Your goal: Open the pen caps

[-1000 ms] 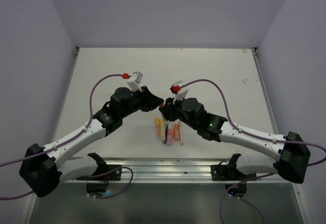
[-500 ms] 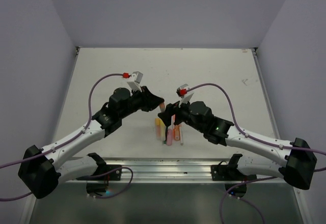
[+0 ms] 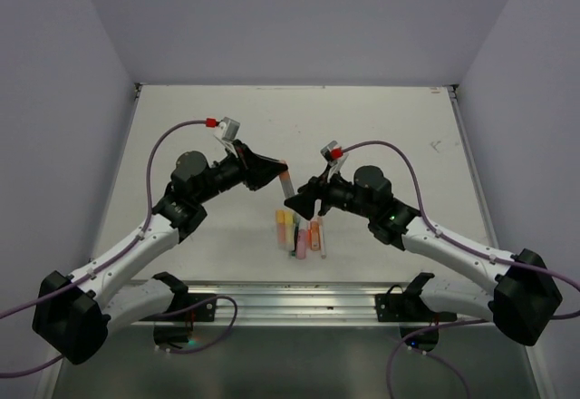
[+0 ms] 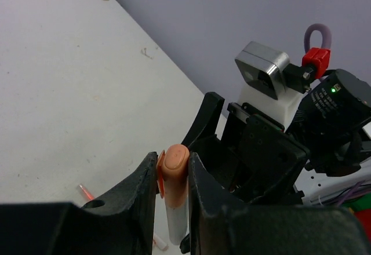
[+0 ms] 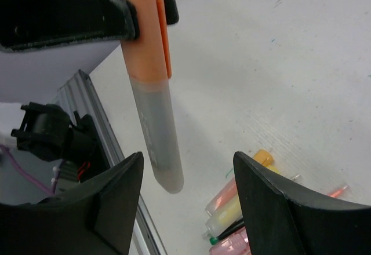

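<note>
Over table [image 3: 181, 127], left hand [image 3: 279, 169] with pen [image 3: 287, 186]

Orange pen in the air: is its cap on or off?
On. The orange cap sits on the pale body, pinched by the left gripper.

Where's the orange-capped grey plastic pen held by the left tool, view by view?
Top external: orange-capped grey plastic pen at centre, hanging from the left tool.
Left wrist: bottom centre, orange end toward the camera.
Right wrist: upper left, hanging at a slant.
Shared landmark: the left tool's black fingers clamping it.
</note>
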Tool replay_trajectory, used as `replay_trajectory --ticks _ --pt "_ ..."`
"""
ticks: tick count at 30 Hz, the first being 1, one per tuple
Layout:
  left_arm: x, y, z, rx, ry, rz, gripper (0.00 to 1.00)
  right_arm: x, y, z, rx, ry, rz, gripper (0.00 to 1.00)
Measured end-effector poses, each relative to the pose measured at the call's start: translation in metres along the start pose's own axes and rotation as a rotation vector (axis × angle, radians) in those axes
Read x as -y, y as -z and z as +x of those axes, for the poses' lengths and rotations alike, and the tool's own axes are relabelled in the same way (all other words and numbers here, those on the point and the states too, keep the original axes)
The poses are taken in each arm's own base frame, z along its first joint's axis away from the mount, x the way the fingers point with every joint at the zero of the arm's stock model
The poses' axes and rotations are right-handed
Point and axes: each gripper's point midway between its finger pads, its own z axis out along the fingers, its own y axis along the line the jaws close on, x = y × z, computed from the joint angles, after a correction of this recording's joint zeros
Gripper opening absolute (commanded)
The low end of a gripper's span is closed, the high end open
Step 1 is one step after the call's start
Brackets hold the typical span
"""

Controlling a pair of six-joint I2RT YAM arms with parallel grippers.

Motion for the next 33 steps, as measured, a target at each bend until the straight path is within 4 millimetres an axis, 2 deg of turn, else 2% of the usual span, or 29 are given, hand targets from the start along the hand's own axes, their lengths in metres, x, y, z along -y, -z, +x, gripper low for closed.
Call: replay_trajectory --ticks 6,11,14,15,16,18,19,21,33 --pt "0.003 0.004 -0.01 0.025 -0.011 0.08 0.0 -0.013 -0.009 0.009 -0.053 -0.003 -0.12 0.54" --pt "0.011 0.002 -0.007 0.018 -0.008 0.147 0.0 -0.023 -0.014 -0.001 -0.051 0.009 -0.18 0.46" --pt "0.014 0.001 -0.007 0.018 -0.011 0.174 0.0 -0.03 -0.015 -0.011 -0.033 0.026 -0.211 0.33" --pt "0.015 0.001 -0.007 0.019 -0.013 0.182 0.0 -0.03 -0.015 -0.012 -0.03 0.029 -0.215 0.33" --pt "0.017 0.001 -0.007 0.021 -0.015 0.191 0.0 -0.03 -0.015 -0.015 -0.026 0.03 -0.22 0.25" --pt "0.018 0.001 -0.008 0.026 -0.017 0.203 0.0 -0.032 -0.015 -0.016 -0.025 0.041 -0.239 0.16" --pt "0.019 0.001 -0.008 0.028 -0.016 0.21 0.0 -0.033 -0.015 -0.017 -0.024 0.044 -0.243 0.07" --pt "0.02 0.001 -0.01 0.036 -0.022 0.223 0.0 -0.033 -0.014 -0.017 -0.024 0.048 -0.249 0.0" --pt "0.019 -0.001 -0.017 0.081 -0.016 0.302 0.0 -0.032 -0.017 -0.018 -0.022 0.081 -0.287 0.0"
